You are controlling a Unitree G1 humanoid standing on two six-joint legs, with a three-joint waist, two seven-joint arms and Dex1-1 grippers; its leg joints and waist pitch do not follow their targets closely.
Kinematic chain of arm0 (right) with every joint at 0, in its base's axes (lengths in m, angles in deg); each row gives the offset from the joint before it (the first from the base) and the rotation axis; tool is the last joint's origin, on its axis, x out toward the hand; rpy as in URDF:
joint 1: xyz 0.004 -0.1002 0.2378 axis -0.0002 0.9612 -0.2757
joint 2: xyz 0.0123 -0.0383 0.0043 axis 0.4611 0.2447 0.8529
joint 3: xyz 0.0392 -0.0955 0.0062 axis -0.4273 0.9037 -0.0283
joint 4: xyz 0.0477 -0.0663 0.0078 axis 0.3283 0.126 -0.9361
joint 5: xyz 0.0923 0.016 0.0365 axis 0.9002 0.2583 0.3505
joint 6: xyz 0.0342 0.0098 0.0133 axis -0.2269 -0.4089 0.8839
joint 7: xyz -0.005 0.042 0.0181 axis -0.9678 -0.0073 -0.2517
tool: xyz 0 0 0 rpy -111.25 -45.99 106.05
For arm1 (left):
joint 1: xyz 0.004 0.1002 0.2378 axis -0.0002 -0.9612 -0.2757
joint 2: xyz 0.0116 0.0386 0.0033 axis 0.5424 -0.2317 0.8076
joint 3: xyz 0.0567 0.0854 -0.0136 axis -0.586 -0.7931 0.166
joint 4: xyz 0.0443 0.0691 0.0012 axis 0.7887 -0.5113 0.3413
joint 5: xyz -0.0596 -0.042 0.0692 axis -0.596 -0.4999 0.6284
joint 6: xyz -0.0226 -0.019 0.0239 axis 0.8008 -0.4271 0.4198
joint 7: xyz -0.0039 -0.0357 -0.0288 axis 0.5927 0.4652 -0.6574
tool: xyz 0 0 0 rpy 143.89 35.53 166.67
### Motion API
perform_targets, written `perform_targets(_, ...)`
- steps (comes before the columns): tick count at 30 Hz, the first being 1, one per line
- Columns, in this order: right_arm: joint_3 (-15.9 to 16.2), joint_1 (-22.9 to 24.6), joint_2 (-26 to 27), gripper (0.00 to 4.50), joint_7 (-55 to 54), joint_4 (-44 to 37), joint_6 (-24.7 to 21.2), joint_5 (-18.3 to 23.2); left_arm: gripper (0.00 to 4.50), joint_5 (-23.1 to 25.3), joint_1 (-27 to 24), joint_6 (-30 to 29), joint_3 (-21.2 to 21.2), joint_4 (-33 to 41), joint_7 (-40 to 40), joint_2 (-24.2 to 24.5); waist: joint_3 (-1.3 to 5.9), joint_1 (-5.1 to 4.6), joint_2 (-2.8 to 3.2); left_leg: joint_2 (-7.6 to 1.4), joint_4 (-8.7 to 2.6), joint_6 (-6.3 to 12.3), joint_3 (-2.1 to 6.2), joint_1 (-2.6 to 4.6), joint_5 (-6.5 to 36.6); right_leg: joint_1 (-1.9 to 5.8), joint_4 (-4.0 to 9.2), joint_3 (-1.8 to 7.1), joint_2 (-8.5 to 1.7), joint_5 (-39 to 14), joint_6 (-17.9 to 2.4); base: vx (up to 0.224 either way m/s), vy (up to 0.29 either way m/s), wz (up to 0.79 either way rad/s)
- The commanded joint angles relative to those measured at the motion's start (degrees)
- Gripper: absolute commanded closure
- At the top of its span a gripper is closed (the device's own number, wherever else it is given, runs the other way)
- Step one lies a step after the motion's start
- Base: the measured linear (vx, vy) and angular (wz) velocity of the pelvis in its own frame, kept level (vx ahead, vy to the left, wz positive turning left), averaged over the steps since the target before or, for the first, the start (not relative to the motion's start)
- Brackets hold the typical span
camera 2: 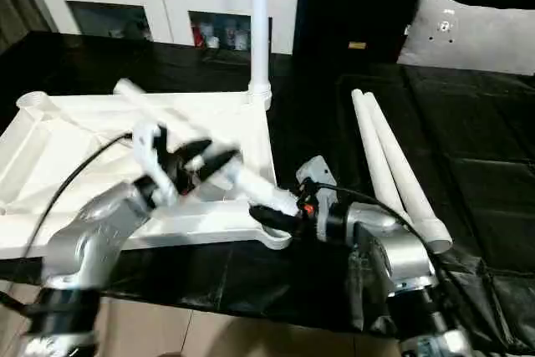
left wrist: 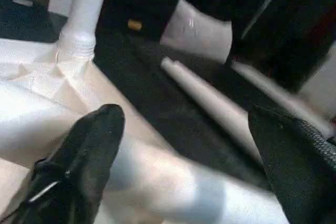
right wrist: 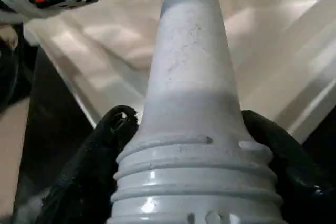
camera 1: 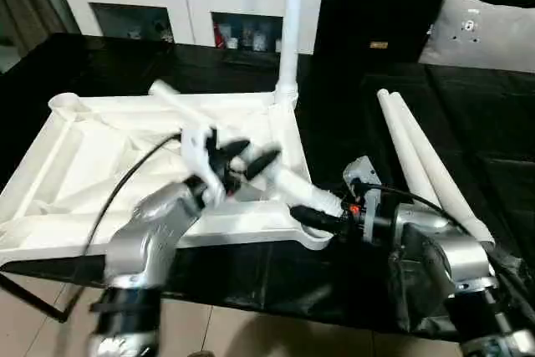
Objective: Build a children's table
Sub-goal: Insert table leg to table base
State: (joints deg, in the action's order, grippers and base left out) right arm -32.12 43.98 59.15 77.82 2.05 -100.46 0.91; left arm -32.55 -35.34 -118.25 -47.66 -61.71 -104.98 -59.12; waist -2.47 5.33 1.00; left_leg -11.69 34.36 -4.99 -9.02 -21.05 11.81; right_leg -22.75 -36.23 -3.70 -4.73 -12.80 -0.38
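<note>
We've got the tabletop (camera 1: 100,165) flipped ribs-up on the black surface (camera 1: 468,114), 1 leg (camera 1: 292,22) already standing in the far corner socket and 2 spare legs (camera 1: 422,160) lying beside it. Our right gripper (right wrist: 184,156) has its jaws pinching the ridged end of leg 3 (camera 1: 288,181), while the left gripper (camera 1: 242,156) has its jaws spread next to the shaft. The plastic is smooth, glossy and tapered, so it could slip or twist. If the threaded end meets the near corner socket (camera 1: 322,236) at an angle, it'll probably jam.
</note>
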Motion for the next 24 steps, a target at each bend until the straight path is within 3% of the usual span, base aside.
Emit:
perform_targets(1, -1.5, 0.4, 0.3, 1.73, 1.0, -6.2, -0.1, 3.4, 0.00, -3.4, 0.0, -3.0, 2.5, -0.4, 1.9, -1.0, 3.34, 0.38, -0.26, -1.00, -3.72, 3.03, -0.17, 0.06, 4.7, 3.73, 4.07, 2.27, -2.77, 1.0, -14.4, 0.000, 0.000, 0.00)
perform_targets(3, -1.5, 1.0, 0.6, 1.73, 0.5, -7.4, -0.6, 3.3, 0.00, -4.5, 0.2, -3.9, 2.9, -0.2, 2.5, -1.8, 3.45, 0.47, -0.08, -1.00, -3.56, 3.21, -0.14, 0.04, 3.2, 3.70, 3.87, 2.31, -2.66, 3.3, -14.1, 0.000, 0.000, 0.00)
perform_targets(5, -2.1, 1.0, 1.8, 1.73, -2.0, -6.7, 0.0, 2.6, 0.00, -4.8, -0.2, -4.2, 3.0, 0.2, 3.0, -2.5, 3.49, 0.36, -0.29, -0.86, -3.50, 3.57, -0.18, -0.11, 2.5, 3.70, 3.83, 2.27, -2.64, 4.4, -14.1, 0.000, 0.000, 0.00)
perform_targets(12, -4.7, -0.2, 5.0, 1.73, -8.6, -6.3, 1.6, 2.4, 0.00, -8.9, -1.7, -5.5, 5.9, 3.1, 5.0, -3.0, 3.41, 0.23, -0.01, -0.89, -3.61, 2.21, -0.22, 0.01, 3.3, 3.62, 3.92, 2.33, -2.55, 3.2, -13.4, 0.000, 0.000, 0.00)
perform_targets(20, -5.4, -0.5, 5.5, 1.73, -9.3, -6.6, 1.6, 2.8, 0.00, -9.5, -1.7, -5.9, 6.4, 3.2, 5.4, -2.9, 3.48, 0.32, 0.28, -0.85, -3.58, 2.03, -0.13, 0.06, 2.8, 3.69, 3.81, 2.34, -2.47, 4.8, -12.7, 0.000, 0.000, 0.00)
perform_targets(21, -4.8, 0.0, 6.0, 1.73, -8.7, -8.4, 1.1, 3.5, 0.00, -10.8, -0.9, -6.2, 7.2, 2.8, 6.3, -3.9, 3.47, 0.26, -0.31, -0.83, -3.61, 2.08, -0.22, 0.04, 2.9, 3.76, 3.91, 2.35, -2.48, 4.9, -12.7, 0.000, 0.000, 0.00)
perform_targets(23, -2.5, 1.6, 6.0, 1.73, -6.5, -10.8, -0.2, 4.2, 0.00, -12.8, 0.3, -6.4, 8.0, 2.0, 6.8, -5.4, 3.42, 0.39, -0.10, -0.81, -3.56, 2.18, -0.21, -0.03, 2.7, 3.83, 3.81, 2.38, -2.46, 5.3, -13.0, 0.000, 0.000, 0.00)
perform_targets(24, -1.0, 2.4, 5.8, 1.73, -5.6, -11.5, -0.6, 4.0, 0.00, -13.9, 0.9, -6.4, 8.3, 1.8, 6.6, -5.9, 3.44, 0.54, -0.35, -0.84, -3.57, 2.56, -0.16, -0.02, 2.8, 3.90, 3.79, 2.37, -2.54, 5.1, -12.8, 0.000, 0.000, 0.00)
